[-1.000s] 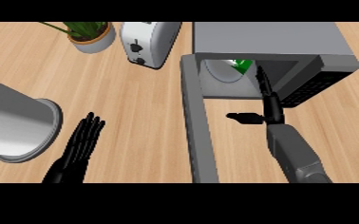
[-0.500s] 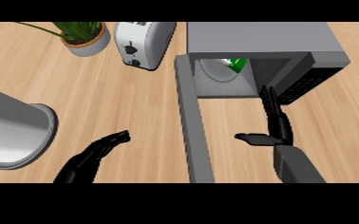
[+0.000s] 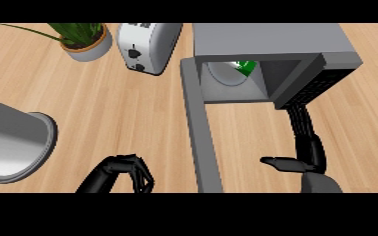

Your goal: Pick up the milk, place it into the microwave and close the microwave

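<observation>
A light wooden counter [image 3: 111,110] fills the view. Nearest, the left hand [image 3: 127,172] sits low with its fingers [image 3: 144,179] curled inward, holding nothing. The right hand [image 3: 306,147] lies outside the open cavity, fingers straight and pointing away toward the microwave front, thumb spread to the left; it holds nothing. The grey microwave door [image 3: 201,135] stands open, its long axis running from near to far, just left of the right hand. Beyond, the grey box-shaped microwave [image 3: 269,42] holds the green-and-white milk carton [image 3: 245,67] inside its cavity, on a white plate [image 3: 225,72], carton tilted. The door lies between the two hands; the left is somewhat nearer. Closing remains.
</observation>
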Motion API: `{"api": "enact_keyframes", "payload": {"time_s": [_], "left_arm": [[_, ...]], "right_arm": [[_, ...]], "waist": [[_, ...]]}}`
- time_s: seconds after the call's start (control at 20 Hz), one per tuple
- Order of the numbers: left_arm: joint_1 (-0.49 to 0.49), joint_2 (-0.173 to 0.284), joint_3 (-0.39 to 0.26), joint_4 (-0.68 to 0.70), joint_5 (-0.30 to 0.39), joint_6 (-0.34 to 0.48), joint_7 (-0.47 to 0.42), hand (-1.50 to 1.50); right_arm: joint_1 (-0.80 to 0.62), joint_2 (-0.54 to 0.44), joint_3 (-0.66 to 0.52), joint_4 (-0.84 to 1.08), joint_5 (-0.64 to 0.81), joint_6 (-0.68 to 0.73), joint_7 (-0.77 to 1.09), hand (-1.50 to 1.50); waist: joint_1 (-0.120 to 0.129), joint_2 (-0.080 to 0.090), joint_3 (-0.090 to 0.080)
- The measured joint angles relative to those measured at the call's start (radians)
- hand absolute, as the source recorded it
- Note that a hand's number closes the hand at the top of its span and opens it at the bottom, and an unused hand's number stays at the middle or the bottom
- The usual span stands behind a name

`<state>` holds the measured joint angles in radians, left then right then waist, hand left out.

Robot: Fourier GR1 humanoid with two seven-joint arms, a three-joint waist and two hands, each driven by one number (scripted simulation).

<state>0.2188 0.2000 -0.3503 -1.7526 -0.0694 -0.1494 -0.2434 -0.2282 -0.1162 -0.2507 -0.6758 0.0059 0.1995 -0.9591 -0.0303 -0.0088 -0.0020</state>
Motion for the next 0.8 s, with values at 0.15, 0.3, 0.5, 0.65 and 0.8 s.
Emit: {"api": "enact_keyframes", "payload": {"time_s": [0.15,0.3,0.5,0.65,0.8], "left_arm": [[-0.035,-0.001,-0.054,0.054,-0.075,-0.003,-0.002,1.50],[-0.066,-0.014,-0.105,0.096,-0.124,-0.013,0.013,1.50],[-0.125,-0.080,-0.162,0.207,-0.167,-0.012,0.000,1.50],[-0.187,-0.129,-0.193,0.295,-0.186,0.008,-0.008,1.50],[-0.260,-0.164,-0.262,0.380,-0.178,0.077,0.000,1.50]], "right_arm": [[0.081,-0.013,0.017,-0.121,-0.028,0.034,0.037,-1.50],[0.173,-0.027,0.031,-0.276,-0.063,0.065,0.095,-1.50],[0.301,-0.039,0.040,-0.488,-0.119,0.109,0.175,-1.50],[0.386,-0.045,0.042,-0.640,-0.164,0.137,0.240,-1.50],[0.451,-0.060,0.038,-0.768,-0.215,0.171,0.304,-1.50]], "waist": [[-0.006,0.000,-0.001],[-0.005,0.001,-0.001],[0.000,0.003,0.000],[0.005,0.005,0.000],[0.005,0.006,0.000]]}}
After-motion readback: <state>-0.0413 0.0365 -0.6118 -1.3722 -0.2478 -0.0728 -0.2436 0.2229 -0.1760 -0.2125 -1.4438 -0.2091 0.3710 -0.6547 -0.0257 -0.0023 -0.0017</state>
